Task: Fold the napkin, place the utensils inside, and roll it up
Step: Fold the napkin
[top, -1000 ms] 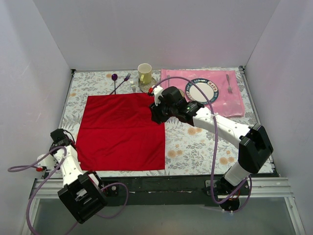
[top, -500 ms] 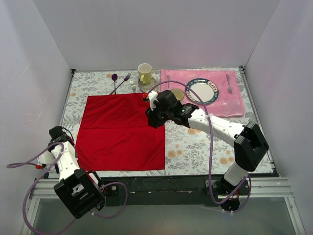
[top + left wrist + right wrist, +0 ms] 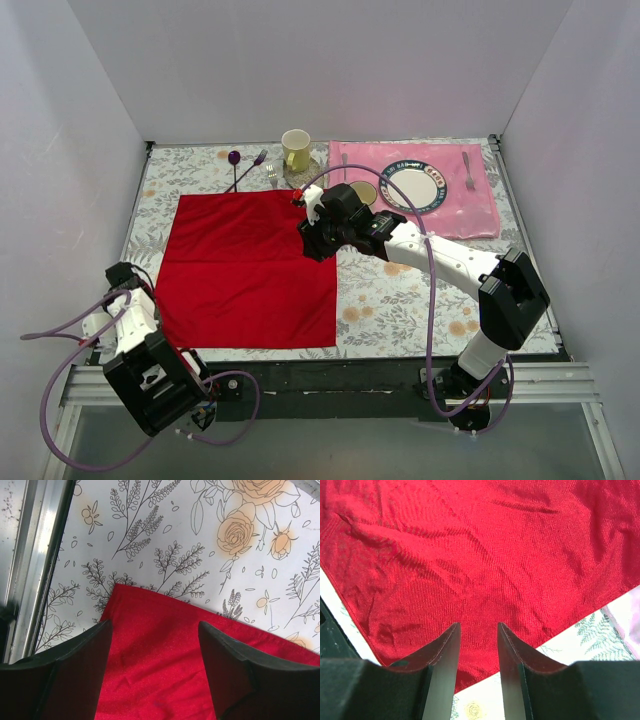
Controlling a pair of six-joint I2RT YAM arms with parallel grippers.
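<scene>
Napkin [image 3: 250, 265]: lying flat and unfolded, one corner showing between the widely parted jaws of the left gripper [image 3: 155, 630]; right gripper [image 3: 477, 630] hovering above it, jaws narrowly apart, holding nothing; folding, loading and rolling all pending; mug [image 3: 295, 150] standing beyond both jaws, contents hidden; fork [image 3: 272, 180] lying beside it.

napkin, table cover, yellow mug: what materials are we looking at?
Napkin: soft woven cloth, matte with a faint sheen; fine weave and shallow wrinkles show in the right wrist view. Table cover: smooth printed sheet, flat floral pattern, possibly vinyl or coated fabric; hard to say. Yellow mug: looks like glazed ceramic, though too small to be sure.
</scene>
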